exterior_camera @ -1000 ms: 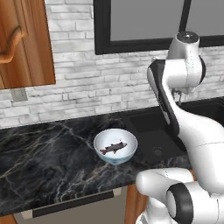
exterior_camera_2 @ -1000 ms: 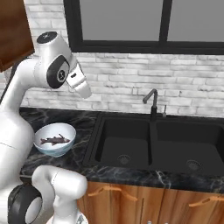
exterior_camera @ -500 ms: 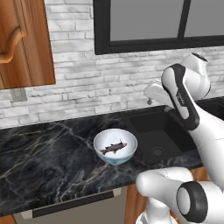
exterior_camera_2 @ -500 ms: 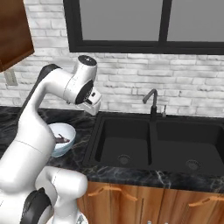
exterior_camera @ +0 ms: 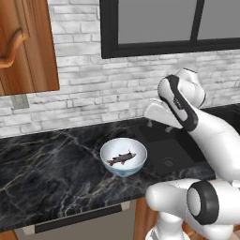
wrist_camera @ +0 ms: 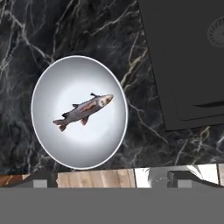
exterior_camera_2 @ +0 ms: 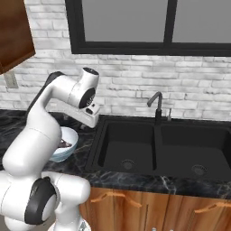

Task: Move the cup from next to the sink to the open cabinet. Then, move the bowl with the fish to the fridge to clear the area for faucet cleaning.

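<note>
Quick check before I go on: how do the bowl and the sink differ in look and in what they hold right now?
The bowl is round and white inside; the sink is rectangular, black and far larger. The bowl stands on top of the black marble counter, while the sink is sunk into it. The bowl holds a small dark fish; the sink's basins look bare apart from their round drains. Both are open-topped, side by side on the same counter.
</note>
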Controlling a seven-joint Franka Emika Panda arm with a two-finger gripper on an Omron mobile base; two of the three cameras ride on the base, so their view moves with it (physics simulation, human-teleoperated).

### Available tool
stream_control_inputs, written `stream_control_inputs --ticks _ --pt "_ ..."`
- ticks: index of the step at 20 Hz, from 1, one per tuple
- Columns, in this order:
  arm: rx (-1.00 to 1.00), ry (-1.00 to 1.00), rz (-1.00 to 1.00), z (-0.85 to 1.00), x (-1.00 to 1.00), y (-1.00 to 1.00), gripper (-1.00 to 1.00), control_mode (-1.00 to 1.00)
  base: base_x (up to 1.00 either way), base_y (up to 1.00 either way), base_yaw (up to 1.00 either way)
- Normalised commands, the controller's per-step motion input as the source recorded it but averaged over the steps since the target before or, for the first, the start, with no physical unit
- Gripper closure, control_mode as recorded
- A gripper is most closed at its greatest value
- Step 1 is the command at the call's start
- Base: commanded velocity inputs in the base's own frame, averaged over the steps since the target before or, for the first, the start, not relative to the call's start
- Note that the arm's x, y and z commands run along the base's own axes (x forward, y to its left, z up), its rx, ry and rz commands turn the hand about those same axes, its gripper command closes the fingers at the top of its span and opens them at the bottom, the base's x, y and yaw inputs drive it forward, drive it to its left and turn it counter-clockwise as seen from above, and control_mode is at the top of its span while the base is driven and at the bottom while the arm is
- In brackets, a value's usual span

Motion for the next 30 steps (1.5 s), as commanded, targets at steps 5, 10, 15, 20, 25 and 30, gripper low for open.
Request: stream_control_inputs --ticks 5,10,15,20,25,30 --pt "-0.13 0.03 0.04 -0.76 0.00 0.10 -1.00 -1.00 0.00 0.00 0.00" --pt "-0.17 -0.08 0.03 -0.73 0.10 0.09 -1.00 -1.00 0.00 0.00 0.00" --pt "-0.06 -0.08 0.00 -0.33 0.38 0.14 -1.00 -1.00 0.00 0.00 0.00" --pt "0.00 0.01 0.00 -0.14 0.04 0.00 -1.00 -1.00 0.00 0.00 0.00" --pt "-0.02 0.00 0.00 -0.56 0.30 0.07 -1.00 -1.00 0.00 0.00 0.00" --pt "0.00 -0.01 0.00 -0.27 0.31 0.11 -1.00 -1.00 0.00 0.00 0.00"
